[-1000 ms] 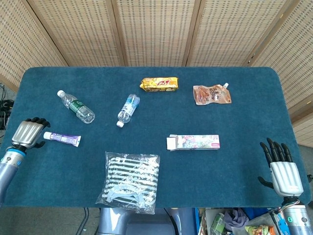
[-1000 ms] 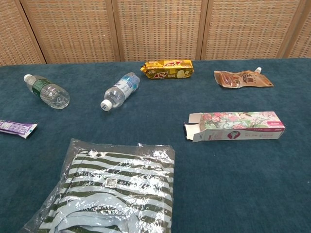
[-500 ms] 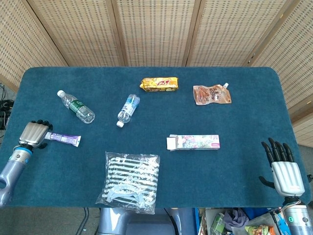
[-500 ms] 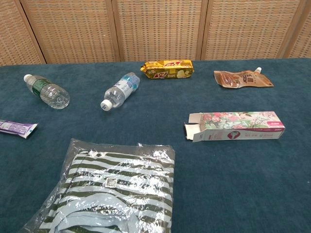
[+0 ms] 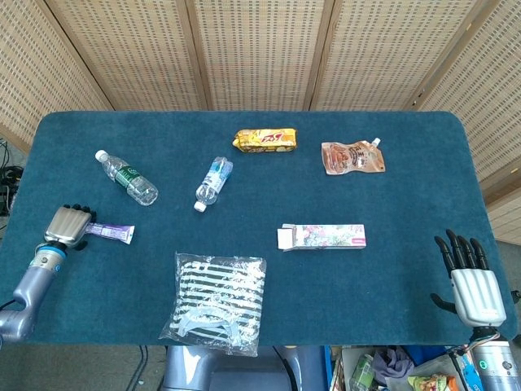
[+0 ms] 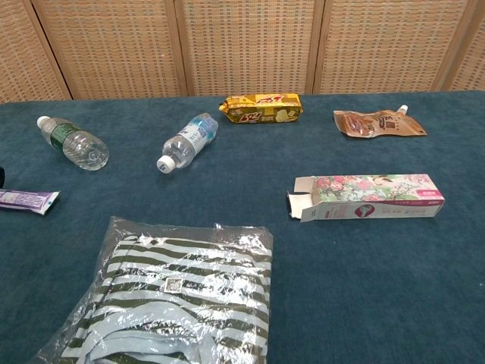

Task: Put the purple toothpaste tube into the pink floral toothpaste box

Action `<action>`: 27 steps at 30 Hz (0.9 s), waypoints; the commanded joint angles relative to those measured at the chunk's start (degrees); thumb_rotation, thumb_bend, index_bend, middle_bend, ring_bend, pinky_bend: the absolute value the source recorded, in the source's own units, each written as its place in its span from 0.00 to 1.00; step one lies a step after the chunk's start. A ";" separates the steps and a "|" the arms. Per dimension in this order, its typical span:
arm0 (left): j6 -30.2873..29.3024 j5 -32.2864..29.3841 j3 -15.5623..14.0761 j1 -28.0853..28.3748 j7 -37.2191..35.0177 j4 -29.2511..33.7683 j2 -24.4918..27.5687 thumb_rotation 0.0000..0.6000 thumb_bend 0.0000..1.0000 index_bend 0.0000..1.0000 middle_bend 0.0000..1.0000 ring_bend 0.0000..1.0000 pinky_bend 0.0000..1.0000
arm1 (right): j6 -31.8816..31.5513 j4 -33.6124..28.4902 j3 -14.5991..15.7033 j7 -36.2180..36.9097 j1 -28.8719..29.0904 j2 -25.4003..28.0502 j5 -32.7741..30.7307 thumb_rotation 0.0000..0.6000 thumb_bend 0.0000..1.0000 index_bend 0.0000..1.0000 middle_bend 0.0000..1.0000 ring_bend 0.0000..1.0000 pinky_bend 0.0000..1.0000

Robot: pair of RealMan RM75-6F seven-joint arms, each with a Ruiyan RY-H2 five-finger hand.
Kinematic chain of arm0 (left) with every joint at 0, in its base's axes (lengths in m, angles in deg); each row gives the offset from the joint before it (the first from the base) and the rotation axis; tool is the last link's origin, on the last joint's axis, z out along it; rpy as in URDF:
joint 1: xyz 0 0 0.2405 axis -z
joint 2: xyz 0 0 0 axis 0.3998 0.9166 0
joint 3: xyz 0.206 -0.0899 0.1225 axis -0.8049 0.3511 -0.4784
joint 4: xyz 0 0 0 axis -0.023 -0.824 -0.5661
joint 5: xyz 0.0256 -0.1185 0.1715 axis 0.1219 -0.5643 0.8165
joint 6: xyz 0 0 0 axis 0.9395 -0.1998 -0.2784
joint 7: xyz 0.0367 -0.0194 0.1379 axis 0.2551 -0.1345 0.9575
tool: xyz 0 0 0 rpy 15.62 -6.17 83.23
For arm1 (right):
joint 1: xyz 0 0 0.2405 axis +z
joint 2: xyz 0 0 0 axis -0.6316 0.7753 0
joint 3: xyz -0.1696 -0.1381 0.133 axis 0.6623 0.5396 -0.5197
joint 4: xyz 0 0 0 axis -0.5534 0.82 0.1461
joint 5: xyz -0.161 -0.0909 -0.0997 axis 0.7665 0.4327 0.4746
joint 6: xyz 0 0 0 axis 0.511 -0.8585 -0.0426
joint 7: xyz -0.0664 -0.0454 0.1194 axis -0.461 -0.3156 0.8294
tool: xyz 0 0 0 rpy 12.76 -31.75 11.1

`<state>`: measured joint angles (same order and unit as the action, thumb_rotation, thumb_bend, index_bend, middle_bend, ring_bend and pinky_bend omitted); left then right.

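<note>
Purple toothpaste tube (image 5: 109, 232) lies flat near the table's (image 5: 407, 175) nine o'clock edge, its cap end under the left hand (image 5: 68, 226), its crimped tail pointing toward three o'clock. That hand sits right at the cap end with fingers (image 5: 76, 209) curled over it; whether they have actually closed on the tube I cannot tell, since the knuckles hide the contact. Coming at the cap end looks sensible: it would leave the tail free to lead into the box.

The pink floral toothpaste box (image 5: 323, 237) rests on its side a little toward four o'clock of the table's middle, well apart from the tube, its flaps open at the end facing nine o'clock, so the mouth already points at the tube's side. The right hand (image 5: 470, 279) waits off the table's four o'clock corner, fingers spread wide and holding nothing, probably kept clear until the box needs steadying.
</note>
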<state>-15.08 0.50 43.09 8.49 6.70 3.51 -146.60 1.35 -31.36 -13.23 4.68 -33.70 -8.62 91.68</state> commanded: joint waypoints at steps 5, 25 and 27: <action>-7.07 3.37 -0.51 -1.35 -3.63 -3.92 -4.80 1.00 0.30 0.79 0.68 0.58 0.60 | -1.07 0.56 -0.11 0.71 -0.14 -0.22 0.85 1.00 0.09 0.00 0.00 0.00 0.00; -34.70 19.61 -1.16 -1.81 -19.03 9.70 9.04 1.00 0.31 0.84 0.71 0.62 0.63 | -0.12 0.23 0.22 2.45 0.91 -0.49 2.60 1.00 0.09 0.00 0.00 0.00 0.00; -35.20 20.66 -1.29 -1.49 -18.65 12.62 11.82 1.00 0.31 0.84 0.71 0.62 0.63 | 1.58 -0.54 -0.12 2.96 2.12 0.08 2.58 1.00 0.09 0.00 0.00 0.00 0.00</action>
<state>-49.05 19.65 41.84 6.75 -11.51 13.34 -137.50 1.93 -31.37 -13.14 7.23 -32.35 -8.91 94.20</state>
